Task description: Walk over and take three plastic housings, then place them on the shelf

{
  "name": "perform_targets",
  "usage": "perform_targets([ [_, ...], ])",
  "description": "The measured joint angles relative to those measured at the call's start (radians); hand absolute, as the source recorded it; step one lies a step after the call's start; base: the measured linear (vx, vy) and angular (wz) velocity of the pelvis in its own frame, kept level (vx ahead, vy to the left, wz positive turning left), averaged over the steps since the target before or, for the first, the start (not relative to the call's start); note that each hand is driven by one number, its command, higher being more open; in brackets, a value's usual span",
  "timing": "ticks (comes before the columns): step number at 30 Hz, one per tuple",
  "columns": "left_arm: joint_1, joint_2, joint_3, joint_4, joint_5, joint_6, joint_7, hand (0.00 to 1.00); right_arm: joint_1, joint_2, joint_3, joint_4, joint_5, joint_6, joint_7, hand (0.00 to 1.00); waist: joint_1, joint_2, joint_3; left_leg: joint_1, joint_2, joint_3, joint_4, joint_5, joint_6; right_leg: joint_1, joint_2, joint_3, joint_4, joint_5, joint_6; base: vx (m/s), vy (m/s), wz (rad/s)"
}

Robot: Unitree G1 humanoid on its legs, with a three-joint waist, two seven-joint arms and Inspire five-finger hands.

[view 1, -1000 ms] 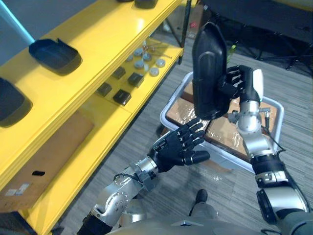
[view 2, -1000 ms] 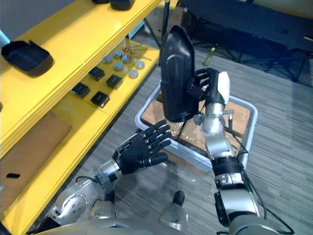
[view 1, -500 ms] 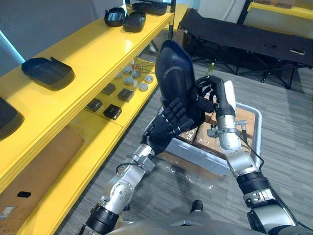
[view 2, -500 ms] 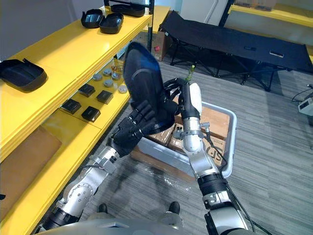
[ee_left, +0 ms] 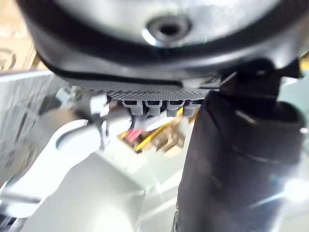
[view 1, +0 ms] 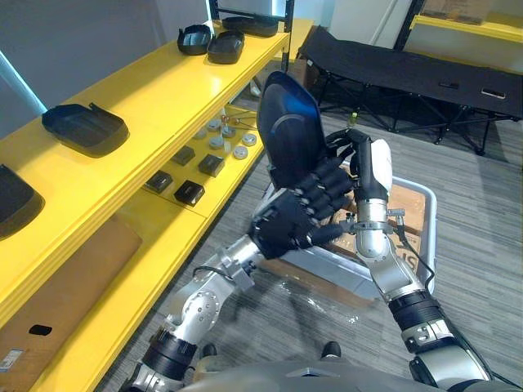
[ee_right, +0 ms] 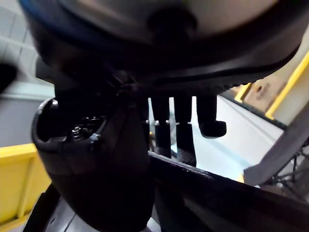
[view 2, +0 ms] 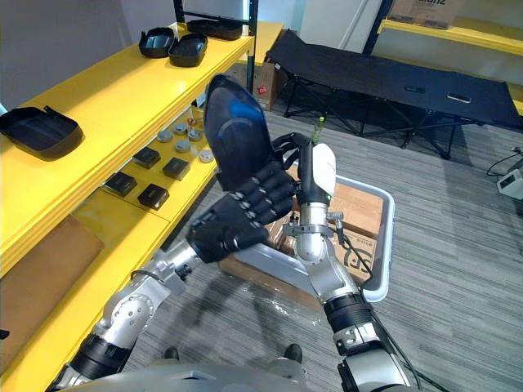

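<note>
A black plastic housing stands upright in the air beside the yellow shelf. My right hand is shut on its right edge; in the right wrist view its fingers curl over the housing's rim. Below it, my left hand is open, with straight fingers spread against the housing's lower part. More black housings lie on the shelf top: one at the near left, another at the left edge, and a few at the far end.
A grey bin holding wrapped cardboard boxes sits on the floor under my hands. The lower shelf carries small black blocks and round metal parts. A black folding cot stands at the back right.
The camera has shifted. My left hand has risen from below the housing and now rests against its lower part. The right hand has kept hold and brought the housing higher.
</note>
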Motion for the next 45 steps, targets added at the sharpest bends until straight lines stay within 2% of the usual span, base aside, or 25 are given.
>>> perform_targets([
  [2, -0.025, -0.001, -0.055, -0.018, -0.033, 0.047, -0.074, 1.00, 0.000, 0.000, 0.000, 0.012, -0.020, 0.019, -0.022, 0.00, -0.005, 0.009, -0.008, 0.000, 0.000, 0.000, 0.001, -0.001, 0.000, 0.000, 0.000, 0.000, 0.000, 0.000, 0.000, 0.00, 0.000, 0.00],
  [8, -0.026, -0.003, -0.061, -0.036, -0.201, 0.080, -0.109, 1.00, 0.001, 0.000, -0.015, 0.096, -0.078, 0.129, -0.095, 0.00, -0.023, 0.018, -0.029, 0.000, 0.000, 0.000, 0.001, -0.003, -0.002, 0.000, 0.000, -0.001, -0.001, -0.001, 0.000, 0.00, 0.000, 0.00],
  [12, -0.026, -0.003, -0.046, -0.048, -0.226, 0.069, -0.110, 1.00, 0.010, 0.000, -0.060, 0.097, -0.075, 0.152, -0.134, 0.00, -0.025, 0.018, -0.030, 0.000, 0.001, 0.000, 0.001, -0.002, -0.001, 0.000, 0.000, -0.003, -0.001, -0.002, -0.002, 0.00, 0.000, 0.00],
  [14, -0.025, -0.004, -0.034, -0.075, -0.215, 0.034, -0.078, 1.00, 0.010, 0.000, -0.090, 0.097, -0.075, 0.152, -0.154, 0.00, -0.025, 0.018, -0.030, 0.000, 0.001, -0.001, 0.003, -0.002, -0.001, 0.000, 0.000, -0.003, -0.001, -0.002, -0.002, 0.00, 0.000, 0.00],
  [17, 0.007, -0.022, 0.061, -0.114, -0.110, -0.096, 0.031, 1.00, 0.010, 0.000, -0.156, 0.090, -0.073, 0.159, -0.171, 0.00, -0.025, 0.018, -0.030, 0.000, 0.001, -0.001, 0.011, -0.002, -0.002, 0.004, 0.000, -0.003, -0.001, -0.001, -0.002, 0.00, 0.000, 0.00],
  [18, 0.020, -0.026, 0.087, -0.117, -0.084, -0.123, 0.062, 1.00, 0.010, 0.000, -0.169, 0.083, -0.072, 0.165, -0.171, 0.00, -0.026, 0.018, -0.030, 0.001, 0.001, -0.001, 0.012, -0.003, -0.002, 0.005, 0.000, -0.003, -0.001, -0.001, -0.002, 0.00, 0.000, 0.00],
  [21, 0.117, -0.048, 0.272, -0.134, 0.048, -0.230, 0.244, 1.00, 0.029, 0.000, -0.263, -0.021, -0.055, 0.185, -0.171, 0.00, -0.025, 0.018, -0.030, 0.000, 0.001, -0.001, 0.012, -0.005, -0.002, 0.005, 0.000, -0.003, -0.002, -0.001, -0.001, 0.00, 0.000, 0.00],
  [23, 0.180, -0.048, 0.373, -0.134, 0.103, -0.272, 0.334, 1.00, 0.038, 0.000, -0.328, -0.101, -0.054, 0.185, -0.172, 0.00, -0.023, 0.016, -0.030, 0.000, 0.001, -0.001, 0.013, -0.007, -0.001, 0.006, 0.000, -0.002, -0.002, -0.001, -0.001, 0.00, 0.000, 0.00],
  [26, 0.240, -0.045, 0.445, -0.135, 0.170, -0.298, 0.420, 1.00, 0.059, 0.000, -0.394, -0.179, -0.027, 0.175, -0.181, 0.00, -0.009, 0.006, -0.031, -0.001, 0.001, -0.001, 0.017, -0.014, 0.000, 0.008, 0.000, -0.003, -0.002, -0.002, -0.001, 0.00, 0.000, 0.00],
  [31, 0.260, -0.046, 0.423, -0.148, 0.233, -0.300, 0.438, 1.00, 0.072, 0.000, -0.368, -0.188, -0.016, 0.161, -0.185, 0.00, 0.002, -0.011, -0.032, -0.004, 0.001, -0.001, 0.031, -0.026, 0.001, 0.010, -0.002, -0.002, -0.003, -0.003, 0.000, 0.00, 0.000, 0.00],
  [35, 0.260, -0.047, 0.379, -0.149, 0.290, -0.293, 0.446, 1.00, 0.080, 0.000, -0.330, -0.189, 0.007, 0.136, -0.165, 0.00, 0.002, -0.011, -0.032, -0.006, 0.002, 0.002, 0.032, -0.029, 0.003, 0.004, -0.001, 0.002, -0.003, -0.004, -0.001, -0.01, 0.008, -0.02],
  [43, 0.257, -0.047, 0.312, -0.145, 0.273, -0.266, 0.445, 1.00, 0.108, 0.002, -0.246, -0.190, 0.015, 0.114, -0.104, 0.00, 0.001, -0.010, -0.032, -0.009, 0.002, 0.013, 0.049, -0.040, -0.002, -0.001, -0.001, 0.012, -0.002, -0.003, -0.002, 0.00, 0.021, -0.05],
  [45, 0.253, -0.047, 0.291, -0.145, 0.273, -0.261, 0.445, 1.00, 0.108, 0.004, -0.208, -0.190, 0.014, 0.093, -0.092, 0.00, 0.002, -0.010, -0.032, -0.012, 0.002, 0.012, 0.049, -0.040, -0.002, -0.002, -0.001, 0.011, -0.002, -0.003, -0.002, 0.00, 0.010, 0.02],
])
